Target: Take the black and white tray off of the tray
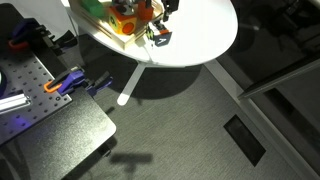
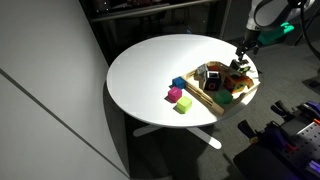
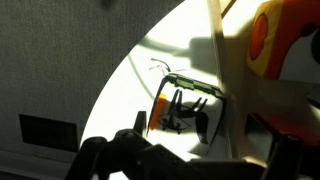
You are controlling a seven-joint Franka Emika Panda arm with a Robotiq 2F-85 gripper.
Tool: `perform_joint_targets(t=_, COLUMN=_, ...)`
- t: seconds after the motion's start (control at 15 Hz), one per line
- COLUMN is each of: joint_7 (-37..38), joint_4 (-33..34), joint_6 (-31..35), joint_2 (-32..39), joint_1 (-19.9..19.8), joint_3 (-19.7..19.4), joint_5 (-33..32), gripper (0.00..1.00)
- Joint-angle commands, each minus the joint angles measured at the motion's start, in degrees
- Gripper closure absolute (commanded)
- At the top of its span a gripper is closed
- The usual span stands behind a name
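The black and white tray is a small white-topped block with a black drawing, a dark rim and an orange edge. It lies on the white table, close against the outside of the wooden tray's rim. It also shows in an exterior view by the wooden tray's corner. The wooden tray holds several colourful blocks, among them an orange-yellow one. My gripper hovers just above the small tray, jaws apart and empty. It shows in both exterior views.
The round white table carries blue, pink and yellow-green blocks beside the wooden tray. The table edge runs close to the small tray, with grey carpet below. A dark workbench stands nearby.
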Motion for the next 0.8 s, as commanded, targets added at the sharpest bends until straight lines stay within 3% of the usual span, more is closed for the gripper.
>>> perform_joint_targets(t=0.0, joint_7=-9.3, joint_4=-0.6, joint_6=-1.0, joint_2=-2.4, joint_1=-1.3, joint_3=3.4, joint_5=6.4, gripper=0.0)
perform_joint_targets(t=0.4, joint_7=-21.9, joint_4=-0.8, joint_6=-8.1, joint_2=-5.5, joint_1=-1.4, joint_3=6.9, joint_5=15.3, gripper=0.0)
perform_joint_targets(t=0.73, joint_7=-18.2, joint_4=-1.2, joint_6=-15.6, joint_2=-9.3, joint_1=0.0, joint_3=6.0, joint_5=13.1, gripper=0.0)
